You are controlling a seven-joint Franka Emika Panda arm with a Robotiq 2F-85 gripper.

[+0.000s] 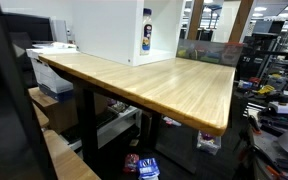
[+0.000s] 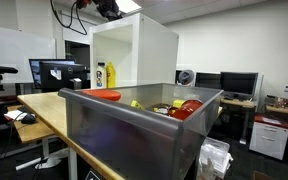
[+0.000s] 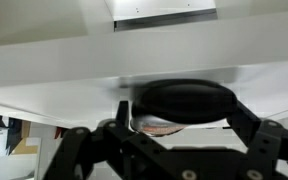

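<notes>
White box (image 2: pixel 134 50) stands on the wooden surface (image 1: pixel 184 85), and the claw (image 2: pixel 108 9) hangs high up near the top of the frame.
A yellow bottle (image 2: pixel 109 74) stands inside the box. A gray bin (image 2: pixel 124 130) fills the lower middle, with red and yellow things inside. In the wrist view the claw's fingers (image 3: pixel 74 145) are spread wide apart. A dark round shape (image 3: pixel 189 100) shows between them, too blurry to name.

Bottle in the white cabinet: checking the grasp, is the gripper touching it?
Apart: in an exterior view the gripper hangs above the cabinet, the bottle stands well below.
</notes>
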